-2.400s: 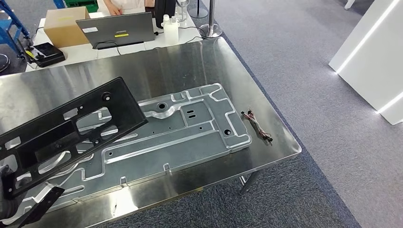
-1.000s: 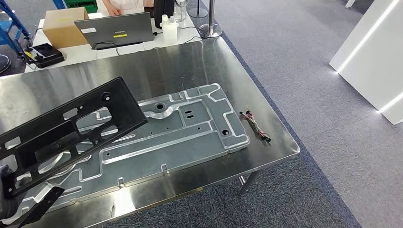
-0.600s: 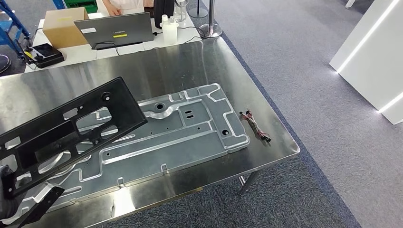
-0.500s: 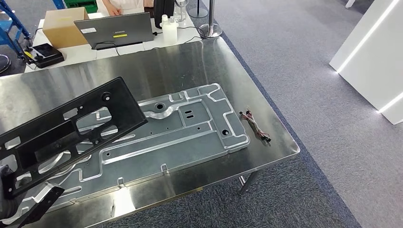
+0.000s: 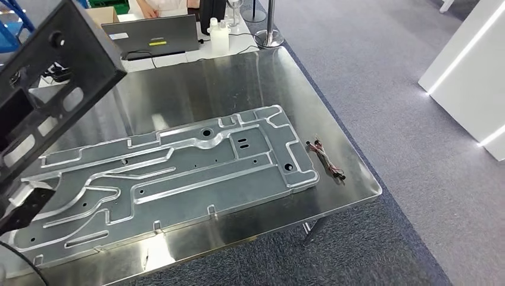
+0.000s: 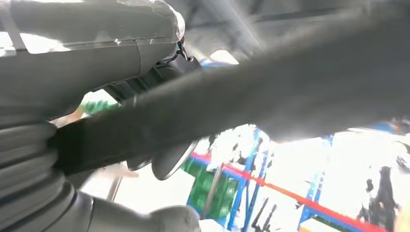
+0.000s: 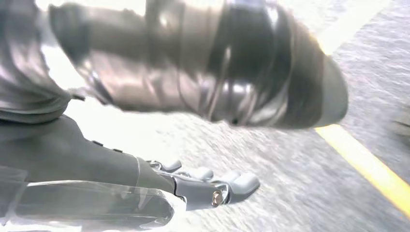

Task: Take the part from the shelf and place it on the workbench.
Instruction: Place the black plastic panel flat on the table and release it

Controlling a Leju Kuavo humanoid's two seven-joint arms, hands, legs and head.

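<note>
A long black frame part (image 5: 53,77) with several cut-outs hangs tilted above the left end of the steel workbench (image 5: 238,83), its upper end near the picture's top left. In the left wrist view my left hand (image 6: 58,63) grips this part (image 6: 251,87), which crosses the picture as a dark blurred bar under the thumb. A big silver stamped plate (image 5: 178,173) lies flat on the workbench below it. My right hand (image 7: 208,186) hangs over grey floor, fingers stretched out and holding nothing.
A small wire bundle (image 5: 326,161) lies by the workbench's right edge. Behind the bench stand a laptop (image 5: 152,36), white bottles (image 5: 219,33), a cardboard box (image 5: 104,13) and a post base (image 5: 269,37). A person (image 5: 149,7) sits there. A white block (image 5: 470,71) stands right.
The black part has swung up and toward the far left, uncovering most of the silver plate. The head view has shifted slightly.
</note>
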